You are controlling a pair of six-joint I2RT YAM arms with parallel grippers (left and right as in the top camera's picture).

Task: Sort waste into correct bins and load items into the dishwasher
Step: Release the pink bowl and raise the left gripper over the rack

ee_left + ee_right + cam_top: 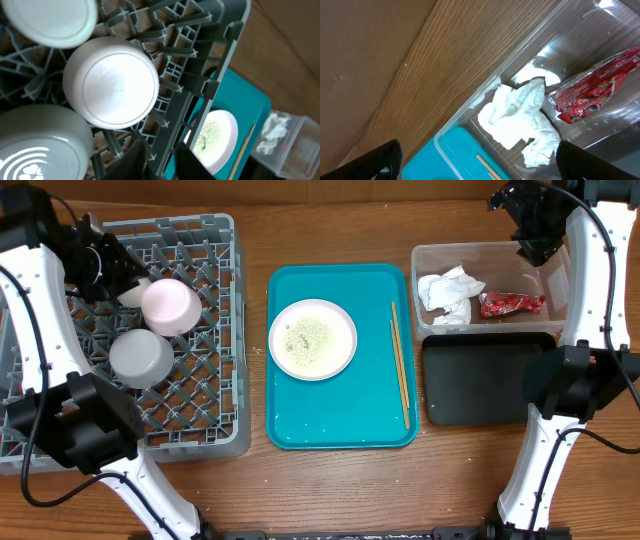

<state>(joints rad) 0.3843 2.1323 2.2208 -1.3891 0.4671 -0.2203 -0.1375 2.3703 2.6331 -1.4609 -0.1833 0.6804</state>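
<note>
We can't read the red wrapper [592,92] print. Left gripper [161,159] narrowly parted, empty, over rack [220,50]; right gripper [485,160] spread wide, empty, above clear tub [505,75].

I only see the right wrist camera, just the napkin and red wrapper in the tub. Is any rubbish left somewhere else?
Observer: Yes, pale food grains lie on a white plate on the teal tray.
Operator: Are any dishes put away?
Observer: A pale bowl and a grey bowl sit upside down in the grey rack.
Operator: Where's the left pincer?
Observer: The left pincer hovers above that rack near the pale bowl, with nothing between its fingers.
</note>
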